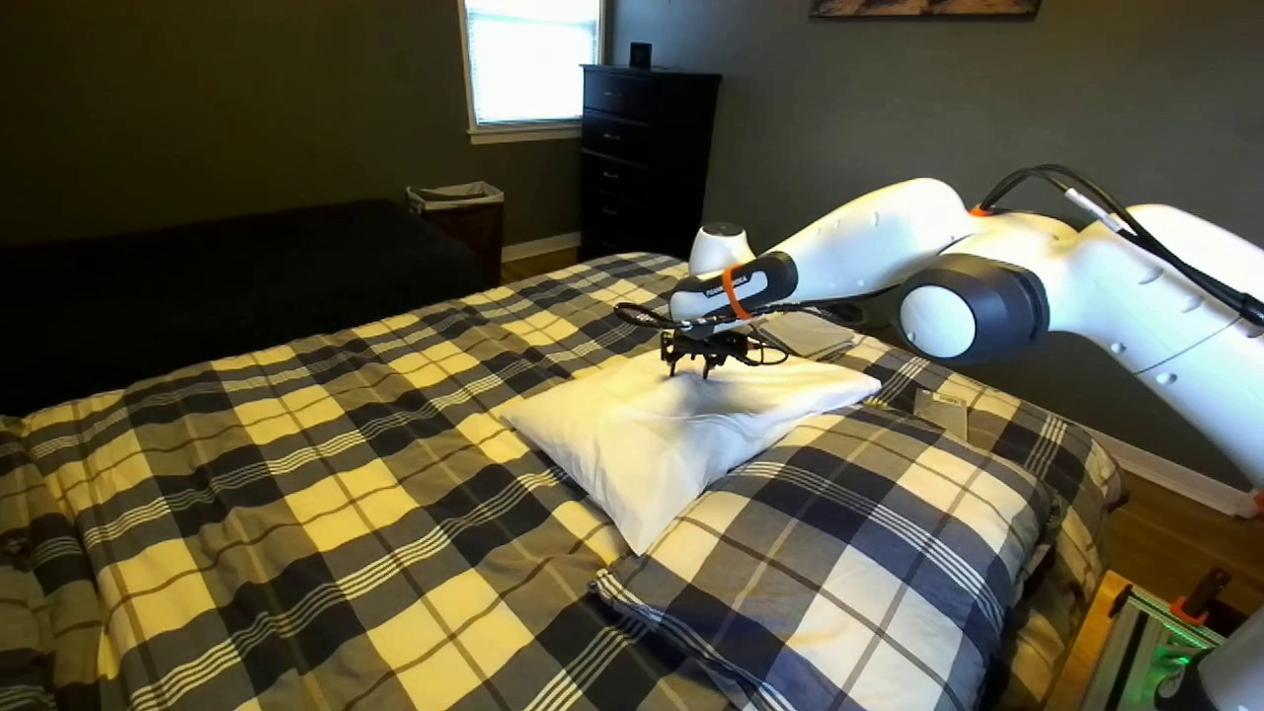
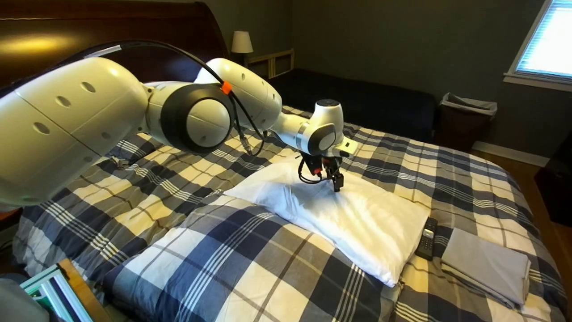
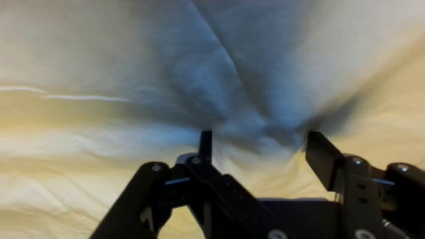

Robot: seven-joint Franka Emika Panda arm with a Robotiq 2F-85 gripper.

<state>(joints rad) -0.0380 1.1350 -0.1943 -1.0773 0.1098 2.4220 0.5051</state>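
Observation:
A white pillow (image 1: 602, 420) lies on a plaid bed cover (image 1: 326, 474). It shows in both exterior views (image 2: 380, 223), and its creased white fabric fills the wrist view (image 3: 99, 139). My gripper (image 1: 689, 374) points down over the middle of the pillow, and it also shows in an exterior view (image 2: 338, 184). In the wrist view the two black fingers (image 3: 258, 136) stand wide apart. Wrinkled, shaded fabric lies between and beyond the fingertips. The tips are at or very near the fabric; I cannot tell whether they touch it. Nothing is clamped between them.
A plaid pillow (image 2: 250, 264) lies beside the white pillow. A black handset (image 2: 427, 239) and a folded grey cloth (image 2: 485, 264) lie by its other end. A small grey item (image 1: 940, 411) lies near the bed edge. A dresser (image 1: 647, 158) and hamper (image 1: 459, 227) stand beyond.

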